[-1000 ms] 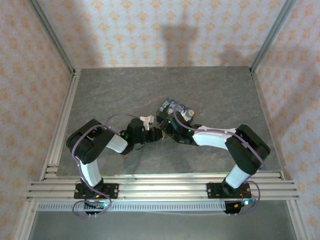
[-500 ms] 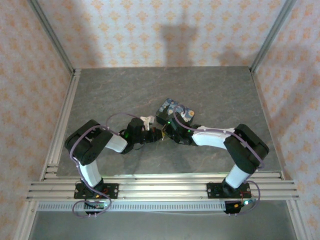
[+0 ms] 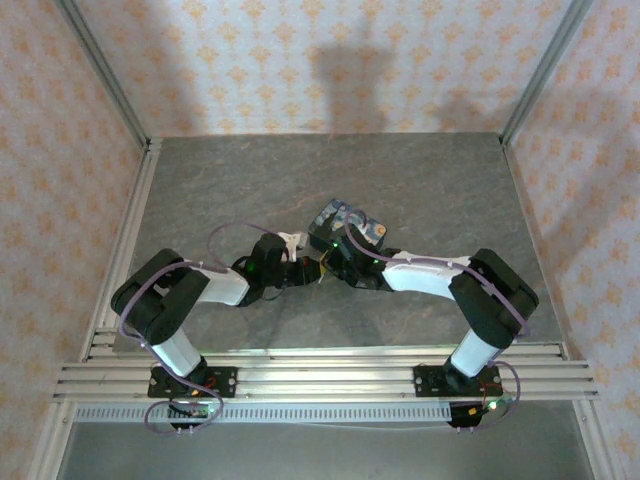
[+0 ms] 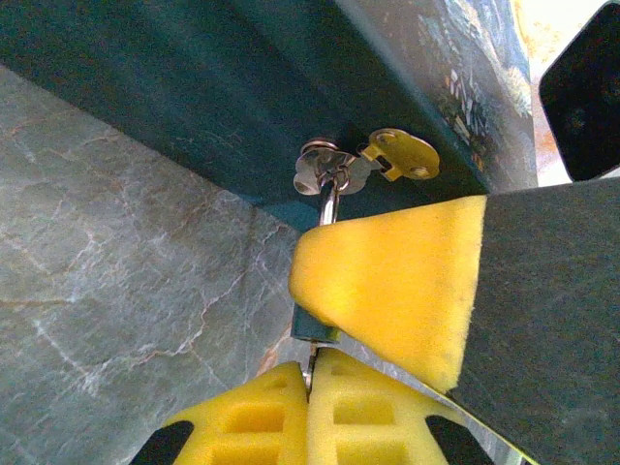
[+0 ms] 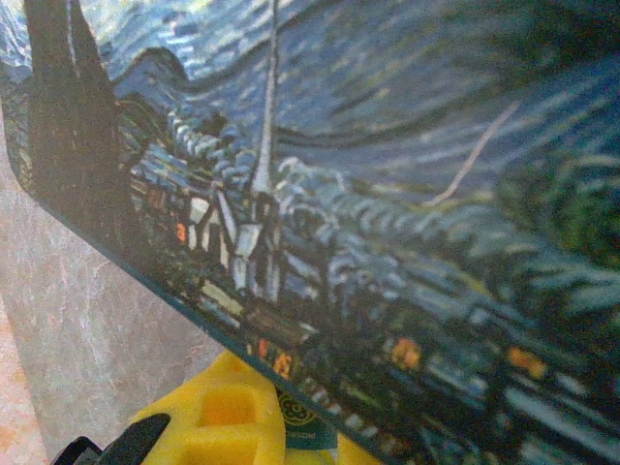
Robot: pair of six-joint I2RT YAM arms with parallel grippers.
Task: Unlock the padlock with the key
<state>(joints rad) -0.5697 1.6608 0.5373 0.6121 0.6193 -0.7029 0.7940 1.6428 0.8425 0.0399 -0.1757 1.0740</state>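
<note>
Found left gripper clamped shut on the key, shank pointing along the fingers into the padlock underside just ahead, right gripper closed on the padlock

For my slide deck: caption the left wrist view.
Left gripper holds the key at the padlock hanging from the painted tin's hasp.

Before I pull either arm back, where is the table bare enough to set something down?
Bare grey table lies between the blue swirl-painted rectangular tin and the back wall, right of the tin, and on the near strip between the arm bases. Crowded: the centre, where the left gripper and right gripper meet at the tin's near edge.
</note>
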